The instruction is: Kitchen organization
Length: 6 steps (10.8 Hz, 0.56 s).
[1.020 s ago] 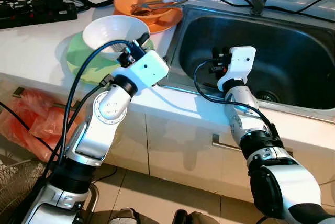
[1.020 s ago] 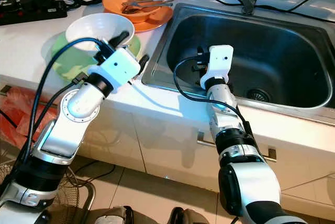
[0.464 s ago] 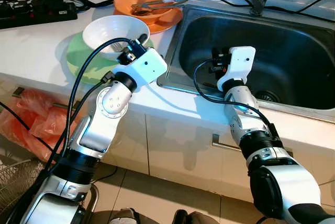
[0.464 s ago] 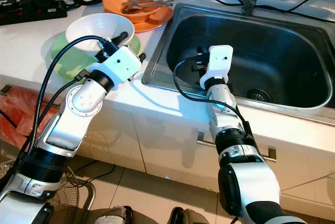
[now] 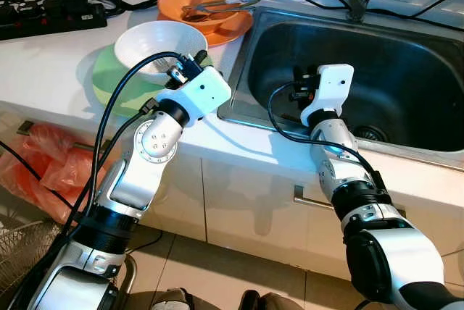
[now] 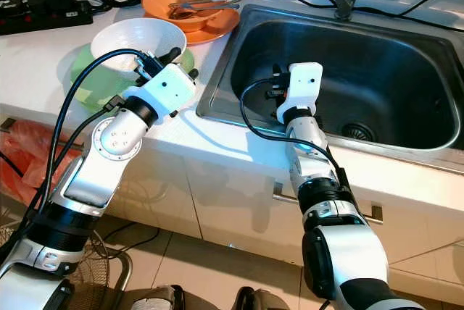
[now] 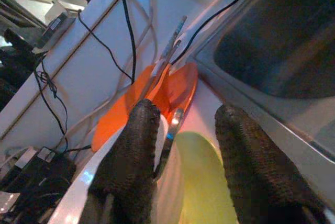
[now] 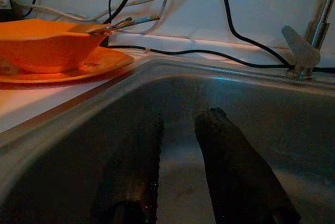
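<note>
A white bowl (image 5: 156, 38) stands on a green plate (image 5: 109, 82) on the white counter. My left gripper (image 6: 181, 64) is open at the bowl's side nearest the sink; in the left wrist view (image 7: 186, 130) the bowl's rim (image 7: 163, 148) lies just inside one finger, with the green plate (image 7: 201, 177) showing between them. Behind it, an orange bowl (image 5: 206, 6) holding metal cutlery (image 5: 228, 2) rests on an orange plate (image 5: 232, 29). My right gripper (image 5: 299, 85) hangs open inside the steel sink (image 5: 406, 71), nothing between its fingers (image 8: 230, 166).
A black power strip (image 5: 51, 17) and several cables lie at the counter's back left. The faucet base (image 5: 359, 2) stands behind the sink, and the drain (image 5: 370, 134) is at its bottom. An orange plastic bag (image 5: 43, 165) hangs below the counter.
My left arm has shifted slightly, bringing its gripper a little closer to the bowl's rim. The right arm has not moved.
</note>
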Tool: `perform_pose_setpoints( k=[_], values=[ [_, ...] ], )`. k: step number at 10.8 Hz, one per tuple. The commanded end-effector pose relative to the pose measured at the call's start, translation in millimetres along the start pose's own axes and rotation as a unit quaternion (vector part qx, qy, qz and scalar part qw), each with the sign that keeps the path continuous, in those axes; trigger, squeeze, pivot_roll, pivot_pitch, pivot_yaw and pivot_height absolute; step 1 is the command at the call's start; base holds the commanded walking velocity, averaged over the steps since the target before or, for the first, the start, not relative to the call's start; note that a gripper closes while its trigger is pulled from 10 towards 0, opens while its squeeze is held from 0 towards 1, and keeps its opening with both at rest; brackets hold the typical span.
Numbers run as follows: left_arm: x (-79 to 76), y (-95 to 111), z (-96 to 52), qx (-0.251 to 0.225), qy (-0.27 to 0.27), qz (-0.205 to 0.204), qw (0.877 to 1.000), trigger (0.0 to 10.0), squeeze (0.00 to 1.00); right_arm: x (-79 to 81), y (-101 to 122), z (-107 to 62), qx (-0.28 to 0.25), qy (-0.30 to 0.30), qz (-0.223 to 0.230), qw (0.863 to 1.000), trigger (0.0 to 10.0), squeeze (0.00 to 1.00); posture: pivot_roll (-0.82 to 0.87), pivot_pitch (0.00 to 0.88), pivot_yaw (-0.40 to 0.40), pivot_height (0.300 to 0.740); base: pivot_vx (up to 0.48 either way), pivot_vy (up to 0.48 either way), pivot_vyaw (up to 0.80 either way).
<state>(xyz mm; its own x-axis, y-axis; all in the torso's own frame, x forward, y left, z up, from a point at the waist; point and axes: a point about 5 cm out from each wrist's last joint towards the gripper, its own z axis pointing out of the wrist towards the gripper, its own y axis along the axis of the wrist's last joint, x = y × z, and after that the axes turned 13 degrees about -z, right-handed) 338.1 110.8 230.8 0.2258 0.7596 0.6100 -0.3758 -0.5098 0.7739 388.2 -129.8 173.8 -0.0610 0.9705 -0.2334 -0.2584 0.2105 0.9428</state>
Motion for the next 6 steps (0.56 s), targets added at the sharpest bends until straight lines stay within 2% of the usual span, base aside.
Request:
perform_pose_setpoints(
  k=[1,3,6],
  values=[
    [4.0,3.0,2.5,-0.004,0.007,0.016,1.000,0.0,0.00,8.6,-20.0,-11.6,0.038,0.014,0.008,0.999,10.0,0.00,0.12,0.127,-0.053,0.740,0.000,0.000,0.00],
    [9.1,2.6,4.6,0.003,0.021,0.042,0.999,0.0,0.00,8.7,-19.5,-11.3,0.037,0.016,0.008,0.999,10.0,0.00,0.12,0.127,-0.056,0.740,0.000,0.000,0.00],
    [12.3,2.0,4.0,0.007,0.026,0.059,0.998,0.0,0.00,9.4,-19.6,-11.2,0.038,0.017,0.009,0.999,10.0,0.00,0.12,0.136,-0.060,0.740,0.000,0.000,0.00]
  ],
)
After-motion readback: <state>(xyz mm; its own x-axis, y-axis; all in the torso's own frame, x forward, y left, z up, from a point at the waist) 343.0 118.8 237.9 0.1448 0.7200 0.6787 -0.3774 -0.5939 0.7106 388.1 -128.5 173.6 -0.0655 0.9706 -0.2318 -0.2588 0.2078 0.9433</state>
